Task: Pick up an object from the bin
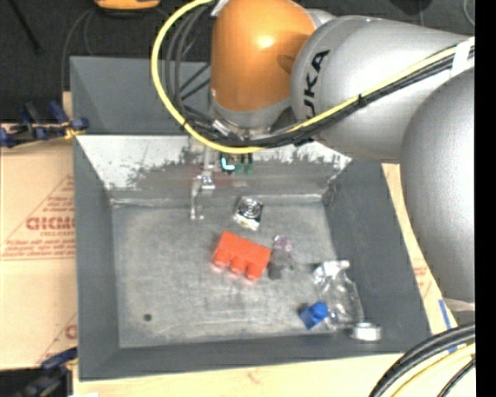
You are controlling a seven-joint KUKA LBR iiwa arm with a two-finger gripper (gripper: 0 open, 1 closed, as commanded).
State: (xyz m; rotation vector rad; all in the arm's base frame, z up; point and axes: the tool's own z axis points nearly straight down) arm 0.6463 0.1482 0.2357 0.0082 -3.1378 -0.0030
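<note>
Gripper [202, 193] hangs by the bin's [95, 255] back wall, grasp untellable; nearby one metal part [248, 211], one red block [240, 255], one clear bottle [335, 292].

Orange cover [252, 52] hides the upper part of the tool [202, 201]. Small dark item [279, 260] beside red block [241, 255]: too small to identify.

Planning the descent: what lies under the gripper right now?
The gripper hangs by the back wall over bare bin floor; its own body covers the spot directly beneath. A small silver-and-black piece lies beside it, a red block nearer the front.
</note>
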